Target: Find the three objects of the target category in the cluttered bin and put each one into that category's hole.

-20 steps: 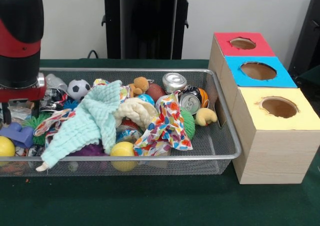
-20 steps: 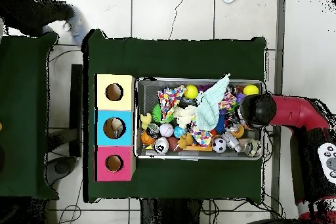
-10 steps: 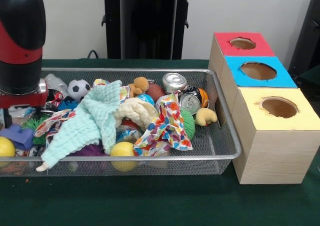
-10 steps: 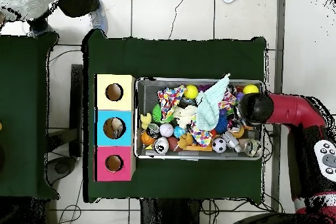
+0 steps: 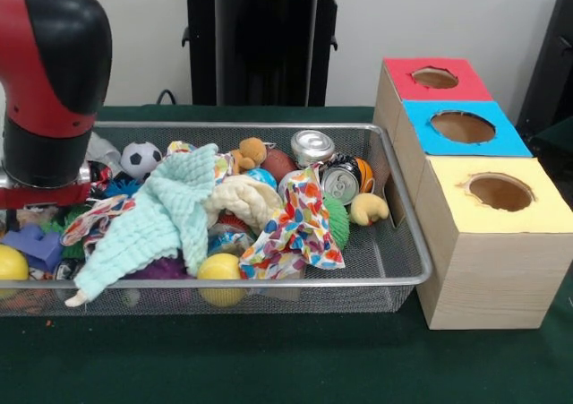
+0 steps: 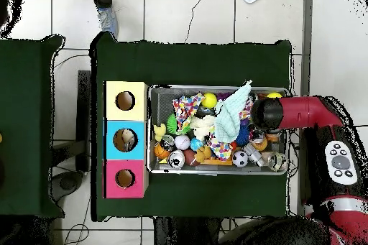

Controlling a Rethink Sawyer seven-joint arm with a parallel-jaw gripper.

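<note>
Bin (image 5: 407, 243) clutter hides the claw at its left end, so I cannot tell its state; lower slowly.

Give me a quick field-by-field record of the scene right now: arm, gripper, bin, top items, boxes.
arm: red and black arm over the bin's end farthest from the boxes
gripper: hidden behind the arm body, state cannot be told
bin: wire mesh bin, full of clutter
top items: mint green cloth, colourful patterned cloth, soccer ball, two cans, yellow ball
boxes: red box, blue box, yellow box, one hole each, beside the bin
</note>
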